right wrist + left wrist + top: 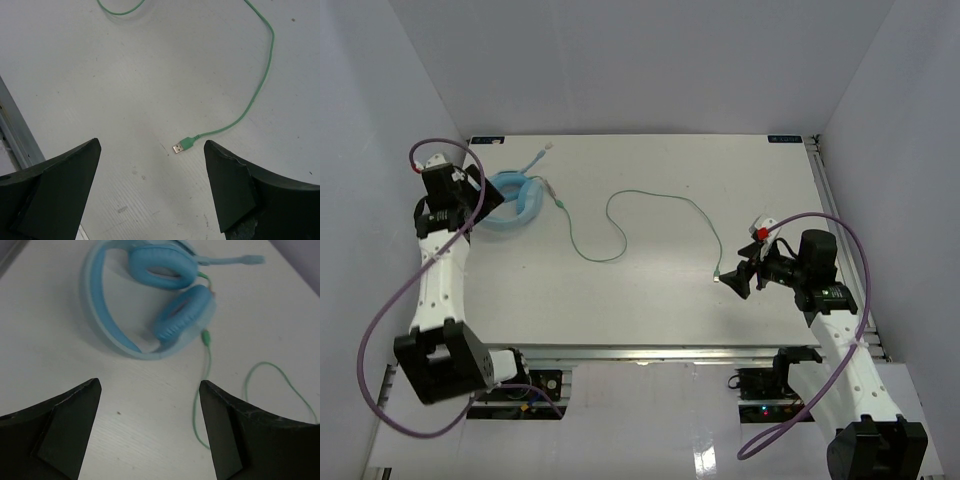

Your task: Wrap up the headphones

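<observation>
The light blue headphones (515, 203) lie flat at the table's back left, earcups side by side; the left wrist view shows them (150, 300) with a thin mic boom. Their pale-green cable (650, 215) snakes right across the table to a USB plug (718, 280). My left gripper (470, 195) is open and empty, just left of the headphones; in its wrist view the gripper (150, 390) frames bare table. My right gripper (745, 275) is open and empty, hovering by the plug, which lies between its fingers in the right wrist view (182, 146).
White walls enclose the white table (650, 310). A metal rail (15, 135) runs along the table's front edge. Thick purple robot cables (375, 330) loop off both arms. A small dark tag (784, 139) lies at the back right corner.
</observation>
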